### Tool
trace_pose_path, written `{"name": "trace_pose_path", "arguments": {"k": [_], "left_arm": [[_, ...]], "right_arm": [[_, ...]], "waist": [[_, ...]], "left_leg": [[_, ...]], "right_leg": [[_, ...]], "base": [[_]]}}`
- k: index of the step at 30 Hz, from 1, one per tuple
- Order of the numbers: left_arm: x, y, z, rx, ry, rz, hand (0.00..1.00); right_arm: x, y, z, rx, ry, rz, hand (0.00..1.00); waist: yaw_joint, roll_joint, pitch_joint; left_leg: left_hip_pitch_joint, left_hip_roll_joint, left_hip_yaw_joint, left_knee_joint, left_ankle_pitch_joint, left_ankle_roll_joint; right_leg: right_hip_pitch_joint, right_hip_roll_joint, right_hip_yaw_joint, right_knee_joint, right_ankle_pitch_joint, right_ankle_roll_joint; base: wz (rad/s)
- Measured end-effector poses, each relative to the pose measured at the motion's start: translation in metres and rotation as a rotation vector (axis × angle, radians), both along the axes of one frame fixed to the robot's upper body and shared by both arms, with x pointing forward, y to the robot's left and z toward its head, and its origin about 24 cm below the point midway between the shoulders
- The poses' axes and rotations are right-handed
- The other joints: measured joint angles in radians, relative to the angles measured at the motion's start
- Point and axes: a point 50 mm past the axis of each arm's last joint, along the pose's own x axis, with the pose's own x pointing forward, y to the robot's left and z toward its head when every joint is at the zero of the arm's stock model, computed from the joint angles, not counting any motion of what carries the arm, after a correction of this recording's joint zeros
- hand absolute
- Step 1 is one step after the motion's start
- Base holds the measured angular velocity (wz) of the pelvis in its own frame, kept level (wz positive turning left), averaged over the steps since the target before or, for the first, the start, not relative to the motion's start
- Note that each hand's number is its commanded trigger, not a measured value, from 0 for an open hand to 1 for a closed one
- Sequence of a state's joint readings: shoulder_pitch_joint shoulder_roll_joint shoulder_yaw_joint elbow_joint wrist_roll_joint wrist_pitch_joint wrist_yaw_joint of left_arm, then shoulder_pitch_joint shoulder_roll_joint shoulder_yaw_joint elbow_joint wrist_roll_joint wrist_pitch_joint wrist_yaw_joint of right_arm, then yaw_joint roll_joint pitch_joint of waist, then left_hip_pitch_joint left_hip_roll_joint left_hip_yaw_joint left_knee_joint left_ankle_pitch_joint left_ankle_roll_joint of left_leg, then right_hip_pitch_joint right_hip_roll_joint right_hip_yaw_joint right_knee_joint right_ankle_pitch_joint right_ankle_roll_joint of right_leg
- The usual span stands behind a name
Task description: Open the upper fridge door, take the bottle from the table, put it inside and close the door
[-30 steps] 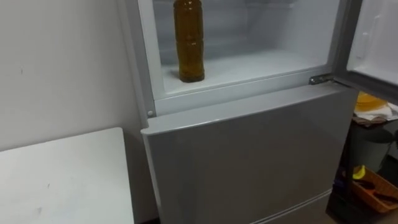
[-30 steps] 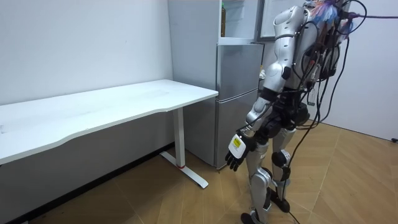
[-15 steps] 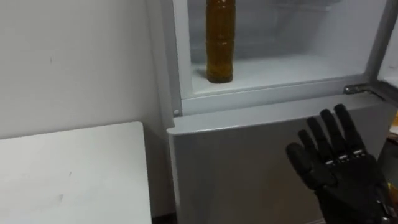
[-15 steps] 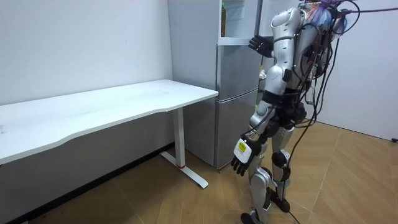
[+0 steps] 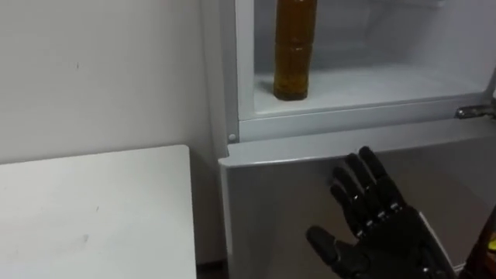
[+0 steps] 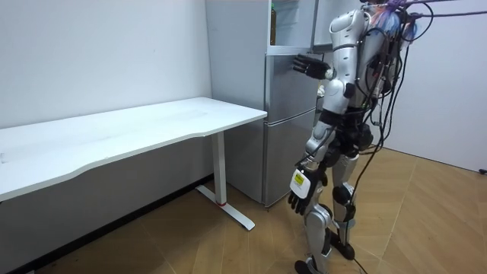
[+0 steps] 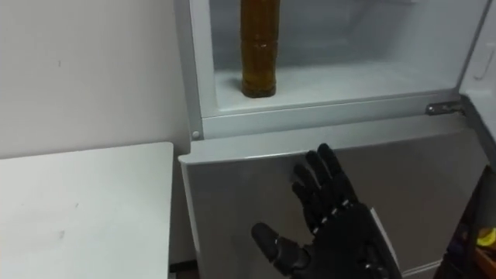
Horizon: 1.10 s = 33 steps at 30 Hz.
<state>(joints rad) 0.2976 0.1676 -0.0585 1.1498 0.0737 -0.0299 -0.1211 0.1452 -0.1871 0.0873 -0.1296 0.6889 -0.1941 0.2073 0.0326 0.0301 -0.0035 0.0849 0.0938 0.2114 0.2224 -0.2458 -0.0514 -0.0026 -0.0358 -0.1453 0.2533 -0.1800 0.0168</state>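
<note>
An amber bottle [image 5: 294,50] stands upright at the front left of the open upper fridge compartment [image 5: 387,77], with nothing touching it. My right hand [image 5: 380,229] is raised below it, in front of the grey lower fridge door [image 5: 271,194], fingers straight and spread, holding nothing. In the room view this hand [image 6: 308,66] reaches toward the fridge at chest height. My left hand [image 6: 299,190] hangs by my thigh with relaxed fingers, empty. I stand right in front of the fridge.
A white table [image 5: 93,209] adjoins the fridge on my left, against the wall. The upper door's hinge [image 5: 474,112] shows at the right, and the door [image 6: 323,23] stands open. Wooden floor lies behind me.
My right hand has come into view and moved left toward the fridge front. The view has shifted too. The bottle has stayed put in the compartment.
</note>
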Motion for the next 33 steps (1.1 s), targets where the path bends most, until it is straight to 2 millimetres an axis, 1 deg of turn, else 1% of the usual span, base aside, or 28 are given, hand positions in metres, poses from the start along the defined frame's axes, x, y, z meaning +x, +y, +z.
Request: {"name": "trace_pose_path", "arguments": {"k": [1,2,3,5,6,7,8,10,11,13,15,16,18,19,20,21,22,25,27,28,30,31,33], "left_arm": [[0.0,0.0,0.0,0.0,0.0,0.001,0.0],[0.0,0.0,0.0,0.003,0.0,0.002,0.0],[-0.001,0.0,0.0,0.004,0.003,0.002,0.0],[-0.003,0.001,0.0,0.006,0.008,0.006,0.0],[-0.002,0.001,0.0,0.007,0.005,0.006,0.0],[-0.002,0.001,0.001,0.007,0.001,0.006,0.0],[-0.001,0.001,0.001,0.007,0.0,0.006,0.0],[-0.001,0.001,0.001,0.008,-0.001,0.005,0.0],[0.0,0.001,0.001,0.008,-0.004,0.005,0.0],[0.001,0.001,0.001,0.008,-0.009,0.005,0.0],[-0.002,0.001,0.001,0.007,-0.007,0.008,0.0],[-0.002,0.001,0.001,0.007,-0.006,0.009,0.0],[-0.003,0.002,0.002,0.008,-0.008,0.019,0.0],[-0.003,0.003,0.002,0.009,-0.01,0.024,0.0],[-0.004,0.003,0.002,0.011,-0.01,0.03,0.0],[-0.005,0.004,0.002,0.014,-0.01,0.039,0.0],[-0.005,0.005,0.003,0.016,-0.01,0.046,0.0],[-0.007,0.009,0.004,0.03,-0.025,0.075,0.0],[-0.008,0.012,0.005,0.039,-0.034,0.095,0.0],[-0.008,0.013,0.005,0.042,-0.035,0.101,0.0],[-0.009,0.016,0.006,0.057,-0.039,0.122,0.0],[-0.011,0.017,0.007,0.059,-0.039,0.129,0.0],[-0.017,0.018,0.008,0.062,-0.033,0.136,0.0]], "right_arm": [[-0.001,-0.001,-0.005,-0.007,0.022,-0.001,0.0],[-0.003,-0.002,-0.015,-0.028,0.07,-0.005,0.0],[-0.007,-0.003,-0.024,-0.049,0.117,-0.008,0.0],[-0.014,-0.005,-0.037,-0.074,0.186,-0.01,0.0],[-0.018,-0.006,-0.042,-0.081,0.215,-0.01,0.0],[-0.021,-0.006,-0.045,-0.09,0.232,-0.01,0.0],[-0.022,-0.007,-0.046,-0.092,0.239,-0.013,0.0],[-0.025,-0.01,-0.054,-0.093,0.277,-0.028,0.0],[-0.029,-0.013,-0.062,-0.094,0.313,-0.04,0.0],[-0.032,-0.016,-0.071,-0.096,0.358,-0.058,0.0],[-0.036,-0.024,-0.082,-0.098,0.415,-0.101,0.0],[-0.037,-0.026,-0.084,-0.095,0.427,-0.118,0.0],[-0.042,-0.038,-0.09,-0.088,0.471,-0.196,0.0],[-0.043,-0.041,-0.09,-0.088,0.476,-0.215,0.0],[-0.045,-0.045,-0.091,-0.09,0.485,-0.247,0.0],[-0.046,-0.049,-0.091,-0.092,0.492,-0.278,0.0],[-0.046,-0.051,-0.091,-0.094,0.495,-0.294,0.0],[-0.051,-0.067,-0.089,-0.096,0.517,-0.416,0.0],[-0.053,-0.082,-0.084,-0.097,0.518,-0.545,0.0],[-0.053,-0.086,-0.082,-0.095,0.515,-0.578,0.0],[-0.055,-0.101,-0.071,-0.083,0.48,-0.704,0.0],[-0.055,-0.105,-0.067,-0.076,0.468,-0.734,0.0],[-0.055,-0.12,-0.051,-0.047,0.413,-0.859,0.0]], "waist": [[0.0,-0.003,0.0014],[0.001,-0.004,0.0017],[0.001,-0.004,0.0006],[0.0,-0.009,0.0003],[0.0,-0.011,0.0013],[-0.002,-0.015,0.0002],[-0.003,-0.015,0.0008],[-0.006,-0.011,0.0039],[-0.007,-0.012,0.0027],[-0.015,-0.012,0.0045],[-0.027,-0.009,0.0031],[-0.028,-0.01,0.0024],[-0.035,-0.008,0.0],[-0.037,-0.007,-0.0001],[-0.041,-0.009,0.0023],[-0.051,-0.007,0.0012],[-0.056,-0.007,0.0017],[-0.064,-0.012,0.0011],[-0.069,-0.021,0.0024],[-0.068,-0.025,0.0017],[-0.069,-0.037,0.0032],[-0.069,-0.039,0.0032],[-0.076,-0.043,0.0024]], "left_leg": [[0.0,0.0,0.0,0.0,0.0,0.0],[0.001,0.0,0.0,0.001,0.0,0.0],[0.0,0.0,0.0,0.001,0.0,0.0],[-0.001,0.0,0.0,0.002,0.0,0.0],[-0.006,-0.001,-0.001,0.004,0.0,0.0],[-0.006,-0.001,-0.001,0.004,0.0,0.0],[-0.006,-0.001,-0.001,0.004,0.0,0.0],[-0.005,-0.001,-0.005,0.007,0.0,0.0],[-0.004,0.0,-0.007,0.009,0.0,0.0],[-0.005,0.0,-0.006,0.009,0.0,0.0],[-0.004,0.0,-0.006,0.009,-0.001,0.001],[-0.004,0.0,-0.006,0.009,-0.001,0.001],[-0.004,0.0,-0.006,0.01,-0.001,0.001],[-0.004,0.0,-0.006,0.01,-0.001,0.001],[-0.003,-0.001,-0.006,0.009,-0.001,0.001],[-0.002,-0.001,-0.006,0.007,-0.001,0.001],[-0.002,-0.001,-0.006,0.008,-0.001,0.001],[0.001,-0.002,-0.004,0.007,-0.001,0.001],[0.013,-0.005,-0.002,0.0,-0.001,0.001],[0.014,-0.005,-0.001,-0.001,-0.001,0.001],[0.013,-0.005,-0.002,-0.003,-0.001,0.001],[0.013,-0.005,-0.002,-0.005,-0.001,0.001],[0.014,-0.005,-0.003,-0.012,-0.001,0.001]], "right_leg": [[0.0,0.0,0.0,0.0,0.0,0.0],[0.0,0.0,0.002,0.0,0.0,0.0],[0.0,0.0,0.002,-0.001,0.0,0.0],[-0.001,0.0,0.002,-0.001,0.0,0.0],[-0.006,-0.001,0.001,0.0,0.0,0.0],[-0.011,-0.001,0.001,0.0,0.0,0.0],[-0.011,-0.001,0.001,0.0,0.0,0.0],[-0.006,-0.001,-0.003,0.002,0.0,0.0],[-0.003,-0.001,-0.005,0.002,0.0,0.0],[0.004,-0.001,-0.006,0.001,0.0,0.0],[0.006,-0.001,-0.006,0.0,0.0,0.0],[0.006,-0.001,-0.006,0.0,0.0,0.0],[0.006,-0.002,-0.006,0.001,0.0,0.0],[0.006,-0.002,-0.006,0.001,0.0,0.0],[0.005,-0.003,-0.007,0.002,0.0,0.0],[0.005,-0.003,-0.01,0.002,0.0,0.0],[0.005,-0.004,-0.011,0.002,0.0,0.0],[0.005,-0.006,-0.009,0.003,-0.001,0.001],[0.001,-0.008,-0.007,0.003,-0.005,0.002],[0.002,-0.008,-0.007,0.004,-0.007,0.002],[0.003,-0.007,-0.009,0.004,-0.01,0.003],[0.004,-0.007,-0.009,0.004,-0.01,0.003],[0.005,-0.007,-0.01,0.005,-0.01,0.003]], "base": [[0.0],[0.0],[0.0],[0.0],[0.0],[0.0],[0.0],[0.03],[0.05],[0.02],[0.0],[0.0],[0.0],[0.0],[0.0],[0.0],[0.0],[-0.01],[-0.04],[0.0],[0.0],[0.0],[0.0]]}}
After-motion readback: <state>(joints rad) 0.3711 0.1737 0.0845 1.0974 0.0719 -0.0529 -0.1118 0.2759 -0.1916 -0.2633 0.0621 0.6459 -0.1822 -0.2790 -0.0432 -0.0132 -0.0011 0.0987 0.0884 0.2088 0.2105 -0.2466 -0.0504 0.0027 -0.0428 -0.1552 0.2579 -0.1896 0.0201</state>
